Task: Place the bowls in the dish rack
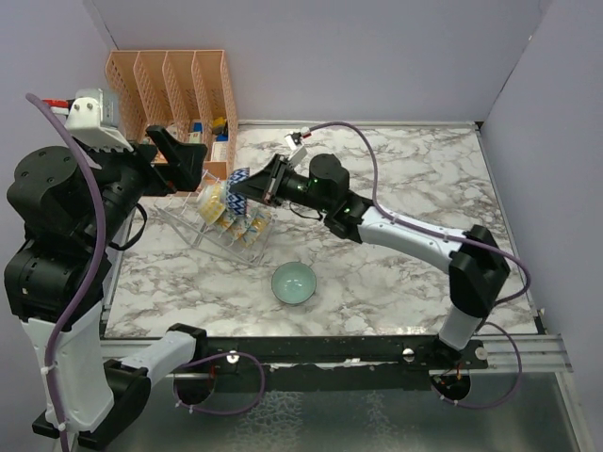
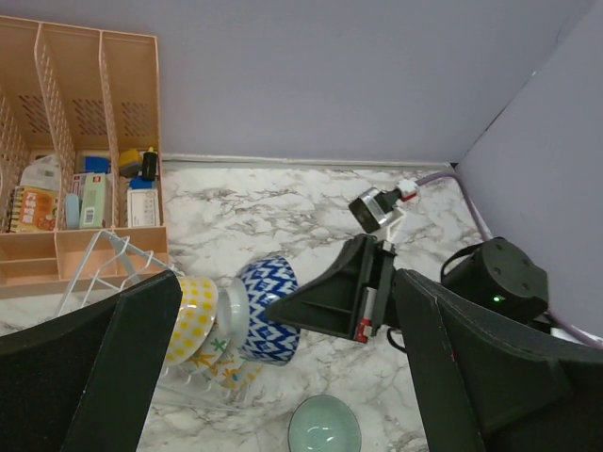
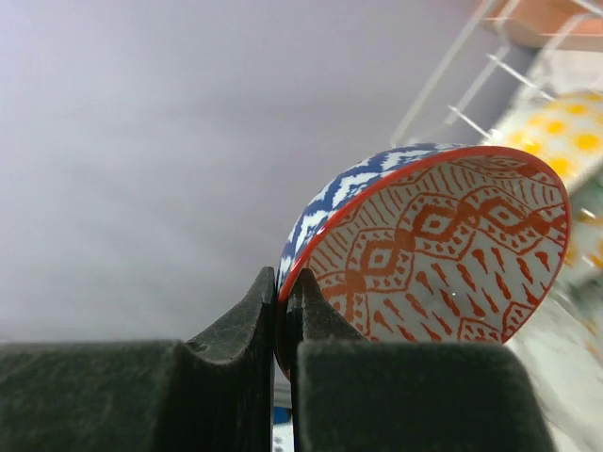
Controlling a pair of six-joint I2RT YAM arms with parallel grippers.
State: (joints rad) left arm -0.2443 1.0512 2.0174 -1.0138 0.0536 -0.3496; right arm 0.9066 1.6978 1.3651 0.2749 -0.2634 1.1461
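Top external view is showing my right fingers (image 1: 264, 183) clamping the rim of the red-patterned bowl (image 1: 243, 184). I am holding it on edge, with its blue zigzag outside facing the bench's left edge and its red inside facing back along my right arm. It is hanging at the right end of the rack (image 1: 193, 234), just beside the bowls already loaded there. Whether it is touching them or the wire I cannot tell.

The rack is sitting on the bench (image 1: 424, 188) near the far-left corner, just in front of the organizer (image 1: 174, 85). A yellow bowl (image 1: 215, 200) is standing on edge in it, and cream bowls (image 1: 251, 226) are leaning lower down beside it. The teal bowl (image 1: 294, 283) is sitting upright on the bench, apart from the rack, toward the near edge and left of the middle.

Right wrist view is showing my two pads (image 3: 236, 330) pressing together on the rim, one inside and one outside, with wire prongs showing behind the bowl.

My left fingers (image 1: 191, 160) are hovering spread wide apart, gripping nothing, over the far-left part of the bench between organizer and rack. Left wrist view is looking down between them at the yellow, red-patterned and teal bowls.
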